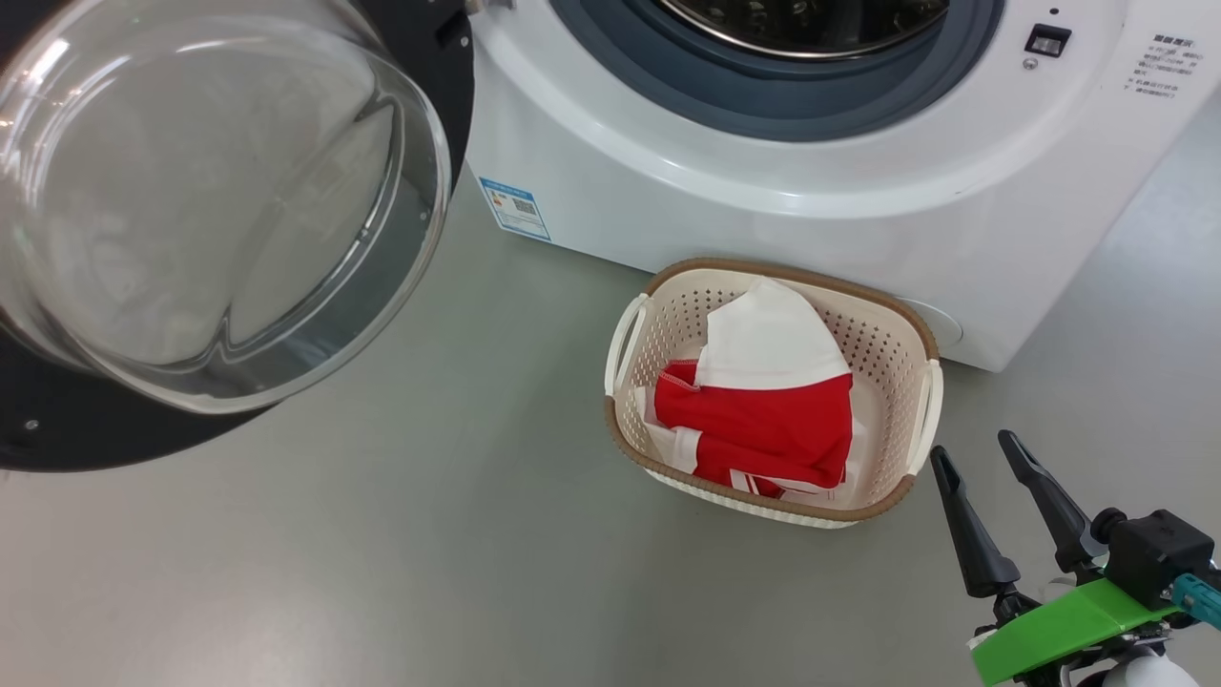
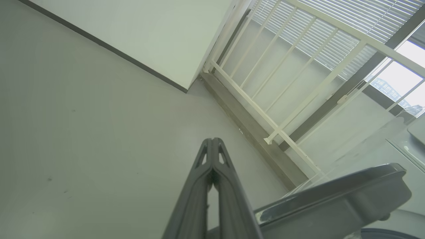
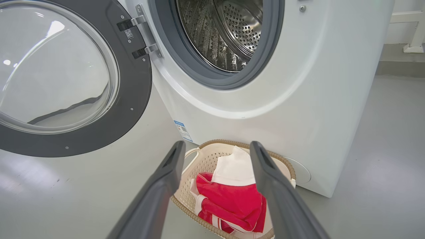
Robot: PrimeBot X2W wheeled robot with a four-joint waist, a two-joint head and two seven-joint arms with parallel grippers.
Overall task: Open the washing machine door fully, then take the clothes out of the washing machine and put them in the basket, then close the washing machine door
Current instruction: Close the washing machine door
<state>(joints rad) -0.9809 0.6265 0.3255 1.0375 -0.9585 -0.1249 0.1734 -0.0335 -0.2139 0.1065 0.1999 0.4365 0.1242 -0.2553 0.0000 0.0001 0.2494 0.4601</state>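
Note:
The white washing machine (image 1: 763, 162) (image 3: 298, 99) stands with its washing machine door (image 1: 210, 219) (image 3: 66, 79) swung wide open to the left; the steel drum (image 3: 229, 33) looks bare. The red and white clothes (image 1: 763, 401) (image 3: 232, 199) lie in the cream basket (image 1: 911, 353) (image 3: 199, 162) on the floor in front of the machine. My right gripper (image 1: 973, 453) (image 3: 215, 149) hangs open just right of the basket, holding nothing. My left gripper (image 2: 212, 141) is shut and empty, pointing at the floor and a wall; a grey edge (image 2: 332, 199) lies close to its right.
Grey floor (image 1: 429, 553) spreads left and front of the basket. A white railing (image 2: 282, 83) and window blinds stand along the wall in the left wrist view. The open door overhangs the floor at the left of the head view.

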